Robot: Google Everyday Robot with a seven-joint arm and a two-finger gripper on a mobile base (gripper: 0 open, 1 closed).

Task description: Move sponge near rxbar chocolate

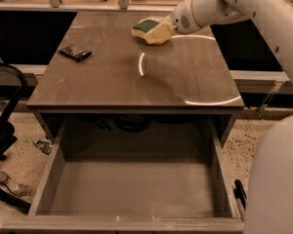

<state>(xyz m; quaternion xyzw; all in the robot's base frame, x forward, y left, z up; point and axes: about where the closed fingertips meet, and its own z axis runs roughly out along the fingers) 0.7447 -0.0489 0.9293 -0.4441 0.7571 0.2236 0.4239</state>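
Observation:
The sponge (150, 30), dark green top over pale yellow foam, is held just above the far middle of the brown tabletop (112, 77). My gripper (165, 29) comes in from the right on the white arm (224, 4) and is shut on the sponge's right end. The rxbar chocolate (75, 52), a small flat dark bar with a grid of light markings, lies on the table's left side, well to the left of the sponge and a little nearer the front.
An open grey drawer (136, 194) juts out below the table's front edge. A black frame (5, 111) stands on the floor at the left. The robot's white body (278, 179) fills the lower right. Shelving runs behind the table.

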